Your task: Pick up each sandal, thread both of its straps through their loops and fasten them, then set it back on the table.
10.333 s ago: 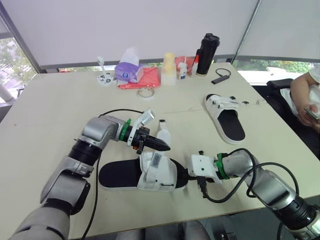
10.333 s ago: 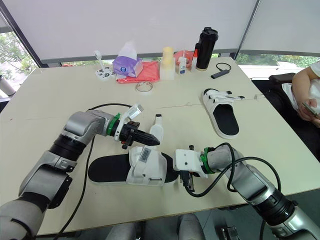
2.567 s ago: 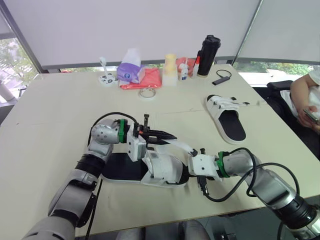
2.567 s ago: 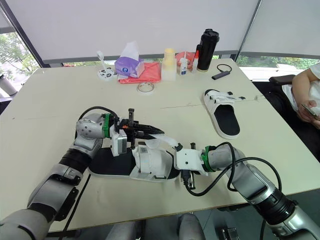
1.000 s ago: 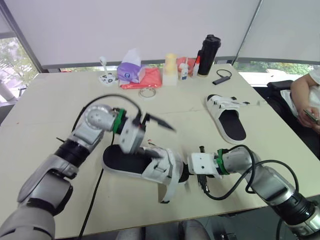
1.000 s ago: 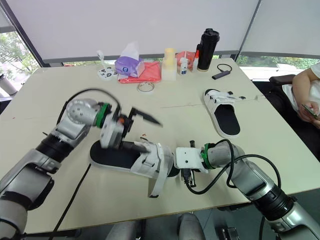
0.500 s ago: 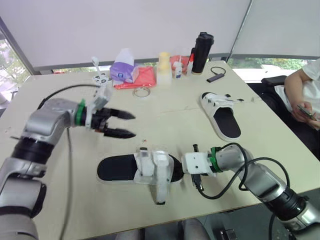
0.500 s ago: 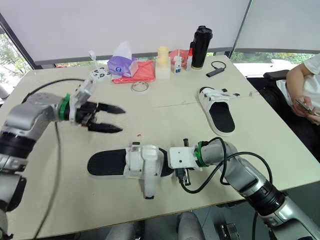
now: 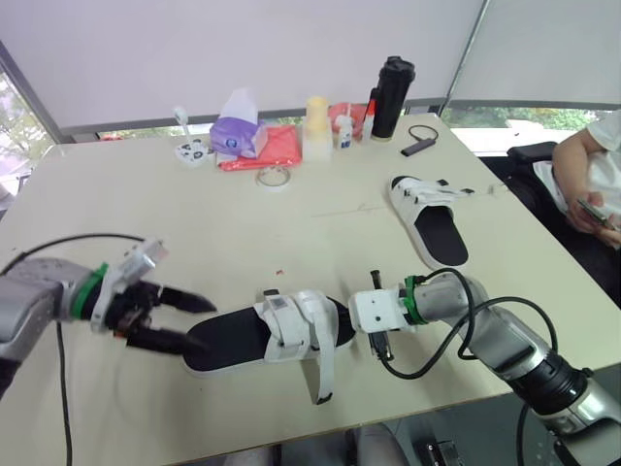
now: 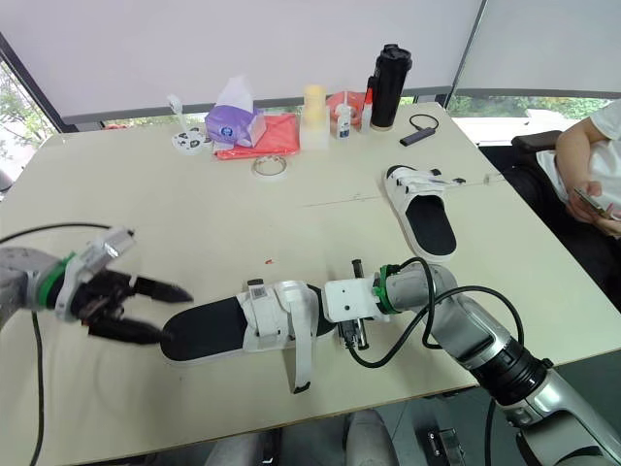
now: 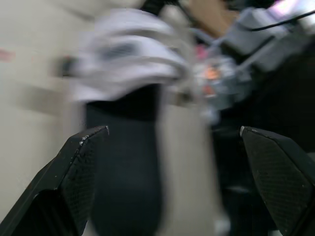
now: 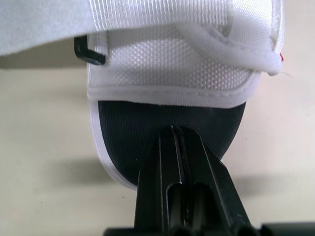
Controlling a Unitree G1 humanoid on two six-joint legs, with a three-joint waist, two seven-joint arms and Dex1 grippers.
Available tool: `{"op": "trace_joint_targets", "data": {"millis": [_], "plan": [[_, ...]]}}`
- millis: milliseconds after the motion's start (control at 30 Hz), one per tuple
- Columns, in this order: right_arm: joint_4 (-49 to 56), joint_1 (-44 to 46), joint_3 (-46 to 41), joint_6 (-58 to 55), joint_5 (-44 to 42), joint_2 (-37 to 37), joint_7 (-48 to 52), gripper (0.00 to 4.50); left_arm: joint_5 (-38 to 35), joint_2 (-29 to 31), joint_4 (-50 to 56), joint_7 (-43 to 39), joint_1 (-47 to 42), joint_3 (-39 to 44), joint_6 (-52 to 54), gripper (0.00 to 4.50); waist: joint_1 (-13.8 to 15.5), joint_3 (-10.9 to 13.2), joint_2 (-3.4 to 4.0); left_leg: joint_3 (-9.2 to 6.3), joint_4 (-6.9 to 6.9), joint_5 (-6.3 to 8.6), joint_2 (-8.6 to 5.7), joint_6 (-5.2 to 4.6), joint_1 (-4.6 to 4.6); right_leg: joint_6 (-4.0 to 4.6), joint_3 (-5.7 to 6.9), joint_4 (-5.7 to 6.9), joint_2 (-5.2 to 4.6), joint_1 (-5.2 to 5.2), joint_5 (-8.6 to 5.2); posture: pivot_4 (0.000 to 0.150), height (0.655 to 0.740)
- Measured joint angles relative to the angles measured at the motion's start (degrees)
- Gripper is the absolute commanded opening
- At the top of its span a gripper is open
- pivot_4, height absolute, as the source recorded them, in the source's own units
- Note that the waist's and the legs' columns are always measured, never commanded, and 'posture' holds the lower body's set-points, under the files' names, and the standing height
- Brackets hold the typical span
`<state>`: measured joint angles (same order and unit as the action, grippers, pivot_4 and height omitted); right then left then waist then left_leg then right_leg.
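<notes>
The near sandal, black sole with white straps, lies flat by the table's front edge. One strap hangs loose toward that edge. My left gripper is open just left of the sandal's heel, holding nothing; the left wrist view shows the blurred sandal ahead between its fingers. My right gripper is shut, its tip resting on the toe end of the sole. The second sandal lies at the far right.
Along the back stand a tissue pack, a red cloth, a tape ring, a yellow bottle and a black flask. A person sits at the right edge.
My left gripper, now open, has swung away from over the straps and come down beside the sandal's heel. The loose strap now hangs forward. The right gripper stays at the toe.
</notes>
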<state>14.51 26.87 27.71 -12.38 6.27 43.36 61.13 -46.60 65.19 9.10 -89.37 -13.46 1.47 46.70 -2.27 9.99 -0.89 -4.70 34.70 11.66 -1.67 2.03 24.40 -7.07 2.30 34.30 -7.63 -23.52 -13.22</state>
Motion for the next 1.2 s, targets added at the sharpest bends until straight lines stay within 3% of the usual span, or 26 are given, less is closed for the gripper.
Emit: {"op": "trace_joint_targets", "data": {"millis": [133,267,667,1000,1200], "plan": [[-1.10,0.35,-0.03,0.33,0.45,-0.65,-0.13,0.00,-6.80,-1.99,9.97,6.17,6.53,4.07,6.54,4.46,0.21,0.02,0.03,0.02,0.05,0.00,0.11,0.01,-0.07,0.06,0.02,-0.01,0.09,0.00,0.03,0.150,0.7400],[-1.23,0.46,-0.09,0.17,1.40,-1.39,-0.24,0.00,-7.40,-5.35,14.42,11.89,9.32,3.79,7.13,4.46,0.10,0.02,0.07,0.08,0.07,0.01,0.17,0.02,-0.14,0.13,0.02,-0.05,0.08,0.01,0.07,0.150,0.7400],[5.61,-1.29,-1.96,-6.53,1.44,1.05,3.43,0.00,1.96,-12.57,13.13,20.28,10.81,-3.14,2.12,4.46,1.99,0.12,0.28,0.48,0.06,0.01,0.13,0.02,0.05,0.35,0.05,-0.06,0.08,-0.04,0.22,0.150,0.7400],[7.17,-2.17,-3.76,-10.49,-0.31,2.93,5.99,0.00,5.56,-17.38,16.16,24.29,11.00,-6.47,-2.26,4.46,3.29,0.12,0.28,0.55,0.21,0.04,0.10,0.04,0.05,0.34,0.04,-0.17,0.01,0.10,0.21,0.150,0.7400],[6.64,-2.47,-4.52,-10.94,-2.76,3.86,7.89,0.00,8.78,-16.31,17.43,24.12,10.69,-7.66,-5.16,4.46,3.07,0.12,0.29,0.56,0.25,0.04,0.10,0.03,0.05,0.34,0.04,-0.14,0.03,0.10,0.21,0.150,0.7400]]}}
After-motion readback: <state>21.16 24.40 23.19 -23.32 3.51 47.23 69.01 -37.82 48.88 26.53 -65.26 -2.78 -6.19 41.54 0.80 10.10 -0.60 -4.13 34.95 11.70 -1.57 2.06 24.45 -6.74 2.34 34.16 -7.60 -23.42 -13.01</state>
